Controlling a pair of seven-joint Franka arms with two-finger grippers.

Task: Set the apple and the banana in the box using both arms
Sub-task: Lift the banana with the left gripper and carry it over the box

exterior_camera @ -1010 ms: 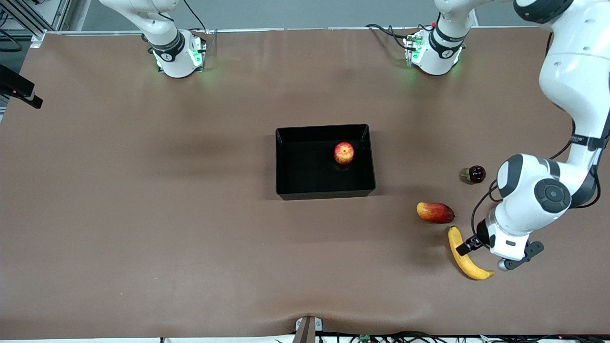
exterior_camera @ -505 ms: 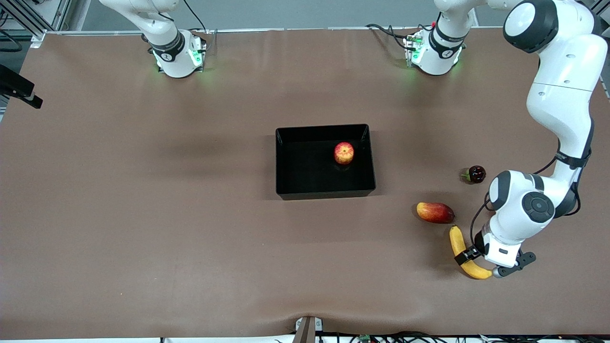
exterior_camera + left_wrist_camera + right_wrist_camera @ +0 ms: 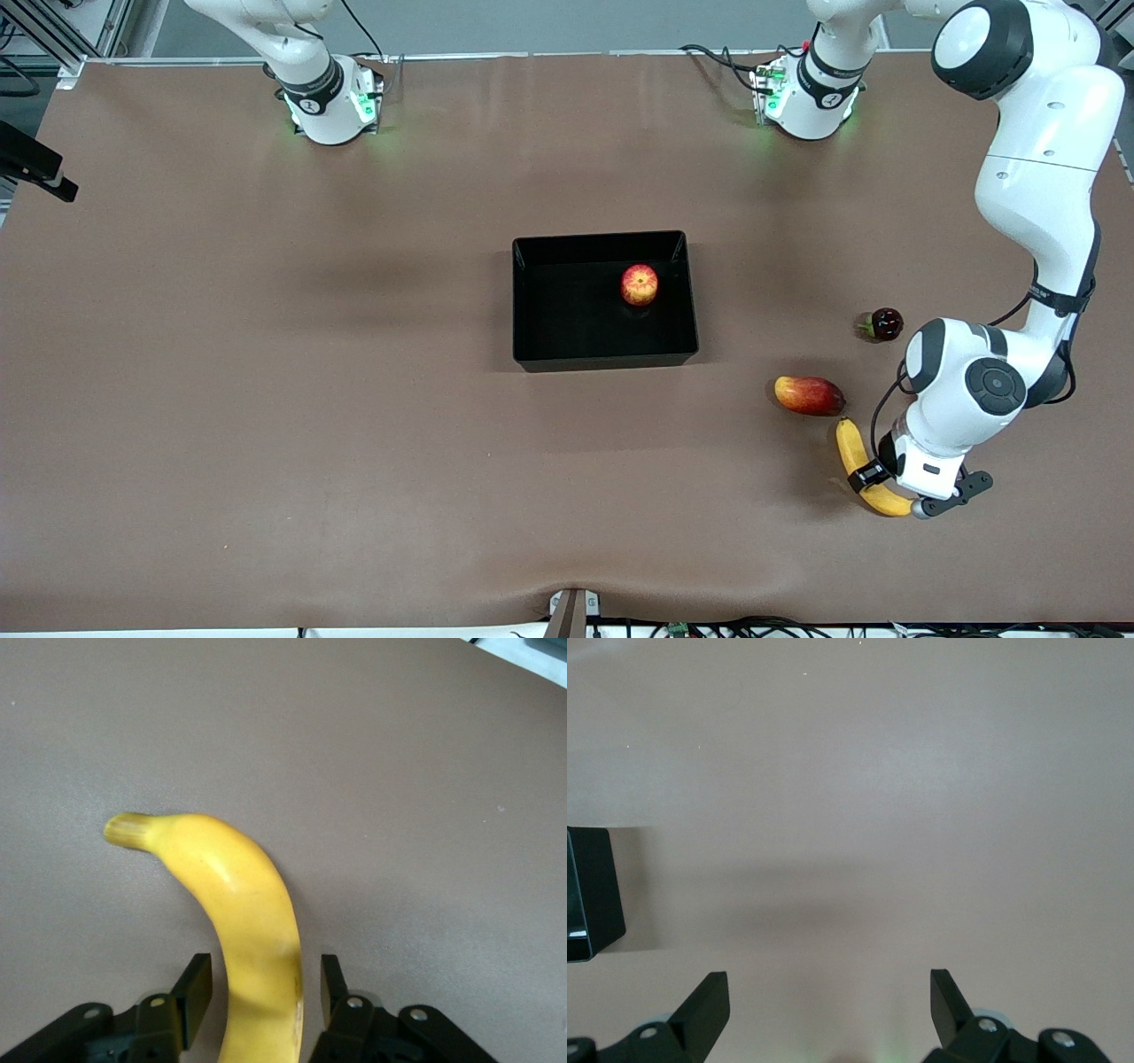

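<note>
Box: rectangular open-top black plastic bin with glossy walls, at the table's centre; its corner also shows in the right wrist view.
Apple: small round fruit, red with yellow streaks, already inside the box, toward the box's 1 o'clock corner.
Banana: long curved all-yellow fruit, lying on the brown table cover, at about 4 o'clock from the box and nearer to the front camera; the wrist view shows its stem end pointing away from the fingers.
Left gripper: black two-finger gripper, low at the table, its fingers part open on both sides of the banana's body; grip not yet made.
Right gripper: black two-finger gripper, fingers spread wide and holding nothing, hanging over bare table well away from the box, at the front view's left edge; that arm waits.
Step in hand: apple done; banana between the fingers but not yet grasped, by my reading.
Next move: close the fingers on the banana, raise it straight up, then carry it toward 10 o'clock and over the box wall before release.
Neighbours: elongated red-yellow mango just beside the banana's blossom tip at its 11 o'clock; dark red round fruit well apart at 1 o'clock.
Room: mango lies under the carry path, so height is needed; the box floor is free on all sides but the apple's corner.
</note>
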